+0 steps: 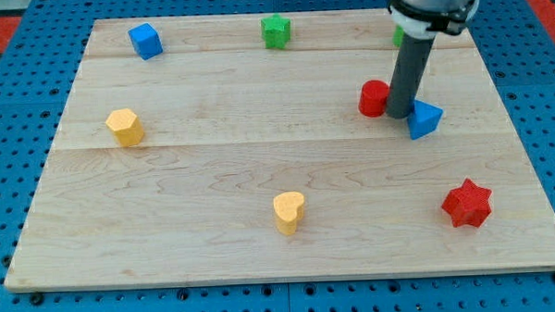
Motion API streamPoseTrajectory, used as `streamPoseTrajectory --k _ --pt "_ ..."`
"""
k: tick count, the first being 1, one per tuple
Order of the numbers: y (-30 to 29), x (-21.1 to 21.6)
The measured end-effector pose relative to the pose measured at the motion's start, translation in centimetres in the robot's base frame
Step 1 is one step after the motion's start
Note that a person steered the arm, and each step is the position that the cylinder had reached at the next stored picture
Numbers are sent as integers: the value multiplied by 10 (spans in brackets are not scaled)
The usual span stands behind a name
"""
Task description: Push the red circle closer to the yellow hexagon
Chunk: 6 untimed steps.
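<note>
**Tip beside the red circle**

Red circle (374, 98) sits upper right on the board (260, 175), my tip (401, 114) seemingly touching its right side. Blue triangle (424, 119) just beyond. Yellow hexagon (125, 126) waits far left. No gripper here, just the rod.

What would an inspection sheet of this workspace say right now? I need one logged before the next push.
Surface: wooden board, flat, on a blue perforated base.
Job's things: red circle at the view's right; yellow hexagon far off at the view's left.
Clutter: blue triangle, red star, yellow heart, green star, blue cube; a green block mostly hidden behind the rod.
Grippers: none fitted; my tip sits between the red circle and blue triangle, on the circle's right side.
Cables: nothing seen.
Surroundings: red strip at the view's top right.
</note>
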State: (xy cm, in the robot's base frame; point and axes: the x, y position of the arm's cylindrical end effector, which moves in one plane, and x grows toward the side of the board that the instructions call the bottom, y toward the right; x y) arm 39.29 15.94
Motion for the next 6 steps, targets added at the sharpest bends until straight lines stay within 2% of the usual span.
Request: streamPoseTrajectory --k 1,2,3,4,5,6 --pt "17 -31" --pt "-33 -5" --pt "-102 89" --pt "-113 100" --pt "-74 81" --pt "-69 23"
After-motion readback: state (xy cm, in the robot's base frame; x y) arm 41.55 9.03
